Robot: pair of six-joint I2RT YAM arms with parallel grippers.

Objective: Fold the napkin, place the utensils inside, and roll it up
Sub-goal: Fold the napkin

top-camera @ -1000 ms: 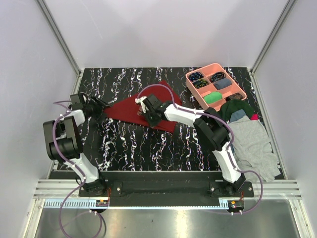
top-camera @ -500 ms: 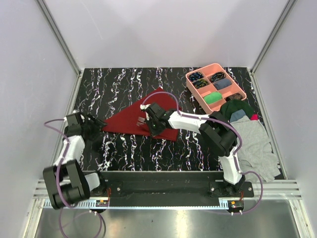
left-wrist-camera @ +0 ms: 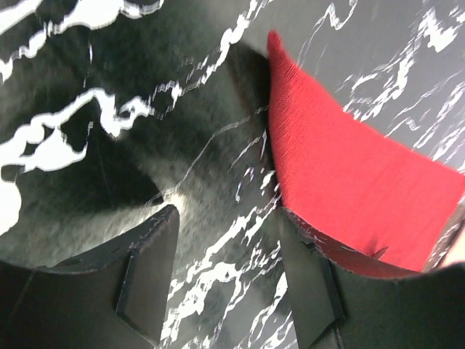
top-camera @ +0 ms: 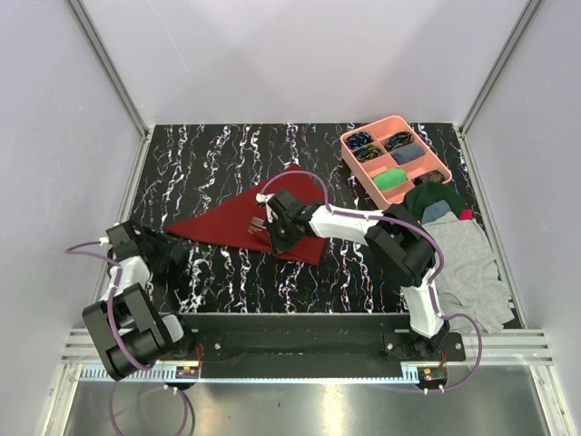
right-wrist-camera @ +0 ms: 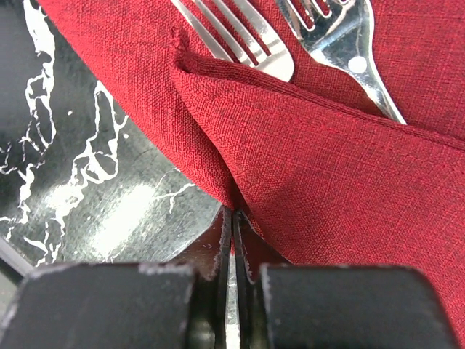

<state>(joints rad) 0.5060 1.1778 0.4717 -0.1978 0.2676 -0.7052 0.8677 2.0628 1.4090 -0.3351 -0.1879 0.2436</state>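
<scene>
1. Your right gripper [right-wrist-camera: 232, 222] is pinched shut on the near folded edge of the maroon napkin [right-wrist-camera: 327, 182], with two forks [right-wrist-camera: 251, 47] lying on the cloth just beyond.
2. Your left gripper [left-wrist-camera: 229, 291] gapes and holds nothing. The napkin's pointed tip lies just ahead, toward its right finger.
3. So I'd say the right arm's better placed to roll.

Maroon napkin [top-camera: 238, 222], silvery forks [right-wrist-camera: 247, 40], black table [top-camera: 227, 154] veined white, salmon-pink tray [top-camera: 356, 164] far right, grey clothes [top-camera: 467, 263] near right

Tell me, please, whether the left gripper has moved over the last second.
Yes. The left gripper has pulled back toward the near edge of the table, farther from the pink tray.
</scene>
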